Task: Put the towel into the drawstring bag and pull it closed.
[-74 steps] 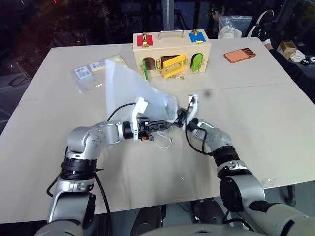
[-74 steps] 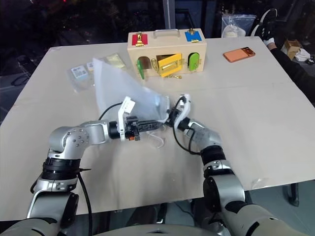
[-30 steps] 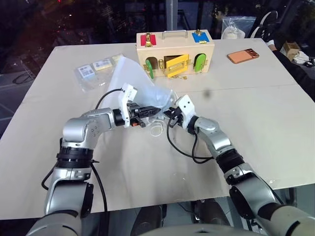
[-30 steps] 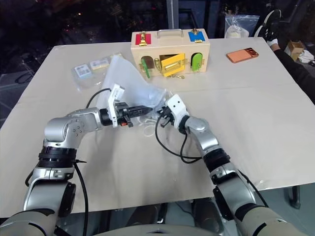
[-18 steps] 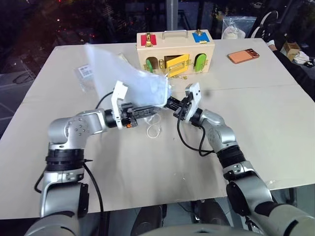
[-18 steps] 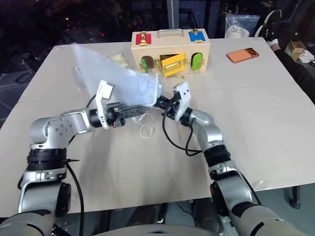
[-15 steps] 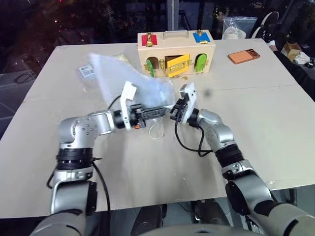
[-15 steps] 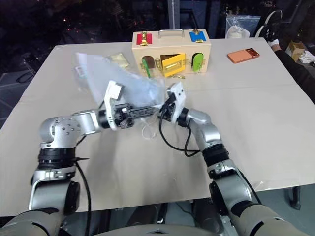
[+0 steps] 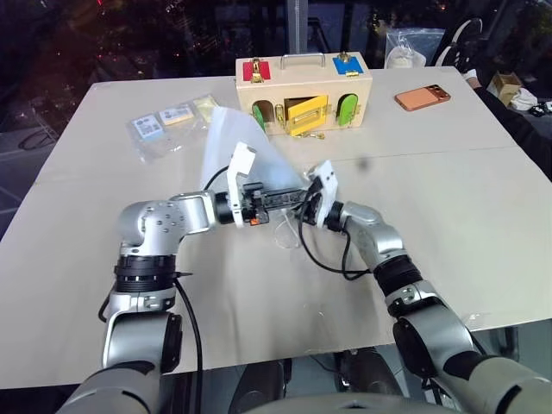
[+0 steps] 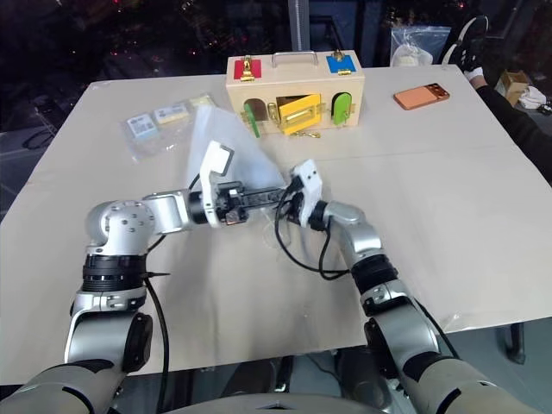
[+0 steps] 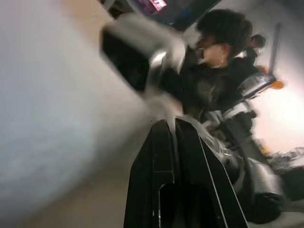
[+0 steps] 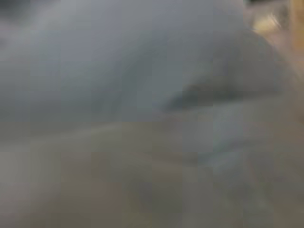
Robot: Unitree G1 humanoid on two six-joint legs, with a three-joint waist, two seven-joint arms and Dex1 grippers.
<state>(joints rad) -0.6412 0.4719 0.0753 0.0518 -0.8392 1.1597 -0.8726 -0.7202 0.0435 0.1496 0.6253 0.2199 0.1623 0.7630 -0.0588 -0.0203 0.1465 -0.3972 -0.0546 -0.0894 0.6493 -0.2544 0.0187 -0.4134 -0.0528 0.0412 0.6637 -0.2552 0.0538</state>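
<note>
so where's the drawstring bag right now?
In the left eye view, the drawstring bag is at table centre, rising behind the two grippers, in front of the wooden lock box.

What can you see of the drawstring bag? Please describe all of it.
The drawstring bag is a thin, translucent white mesh pouch, lifted off the table. It rises as a flat pointed sheet toward the wooden box. Its mouth end sits low, between the left gripper and the right gripper, both with jaws shut on it. A white cord hangs from the mouth onto the table. The towel is not discernible.
</note>
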